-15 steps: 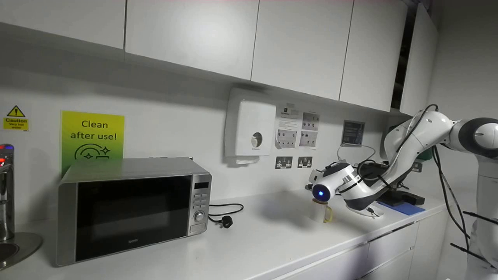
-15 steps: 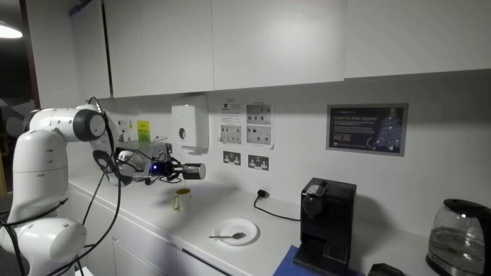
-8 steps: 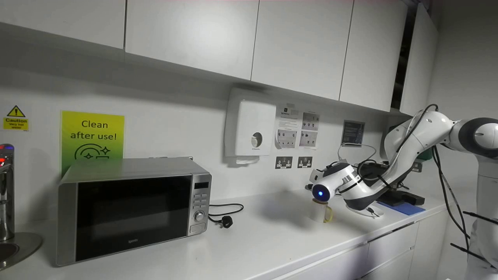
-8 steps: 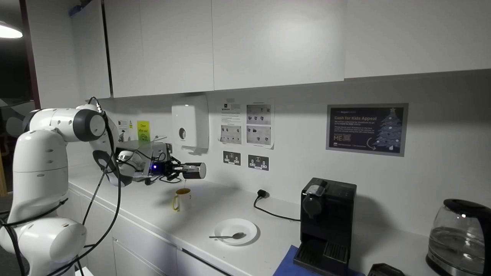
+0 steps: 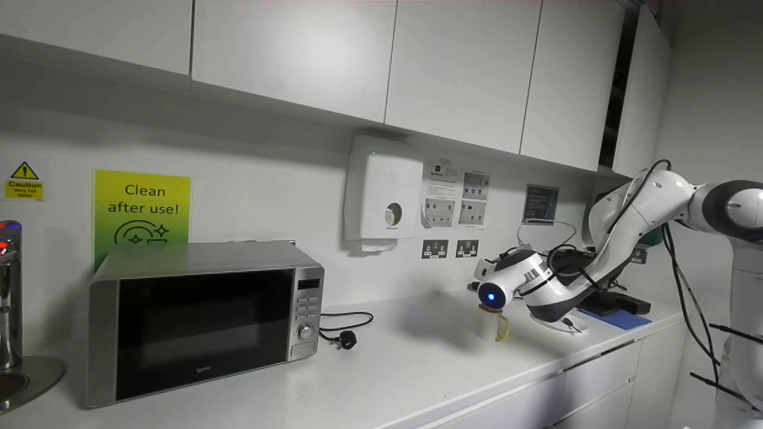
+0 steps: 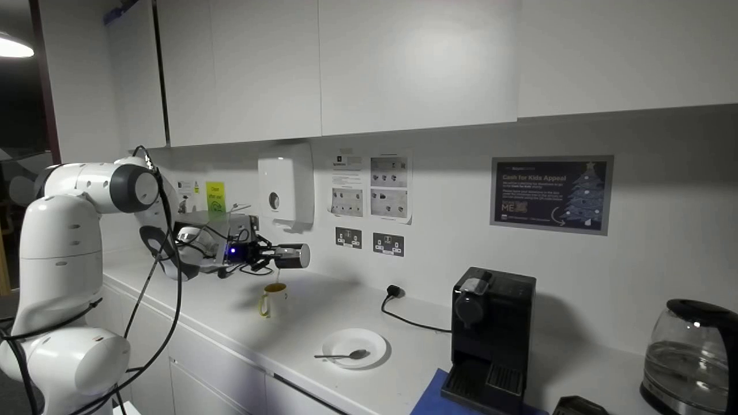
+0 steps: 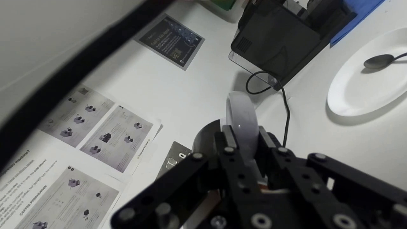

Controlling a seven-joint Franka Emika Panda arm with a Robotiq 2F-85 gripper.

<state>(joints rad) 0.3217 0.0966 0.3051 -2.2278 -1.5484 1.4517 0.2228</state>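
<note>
- Holding is done by the gripper [image 7: 247, 137], closed on the cup's [image 6: 297, 256] handle [image 7: 243, 119].
- The cup is tipped sideways above the mug [image 6: 275, 301].
- Probably rigid, slick; best gripped by the handle.

Black cylindrical cup [image 6: 296, 259]: looped handle [image 7: 244, 127] white, round base silver-grey. Jaws: black. White cylindrical mug [image 6: 278, 302]: interior and handle yellow. White round plate [image 6: 368, 341]: plain. Slim metal spoon [image 6: 357, 354]: grey. Boxy black coffee machine [image 6: 496, 328]: silver-grey accent at upper front. Flat rectangular mat [image 5: 625, 321]: blue. Boxy metal microwave [image 5: 205, 330]: silver-grey casing, black door. Rectangular sign [image 5: 143, 208]: yellow grading to green, dark lettering, sparkle motif. Rectangular poster [image 6: 550, 195]: dark ground, blue tree motif, grey border. Flat table [image 5: 381, 381]: white
</note>
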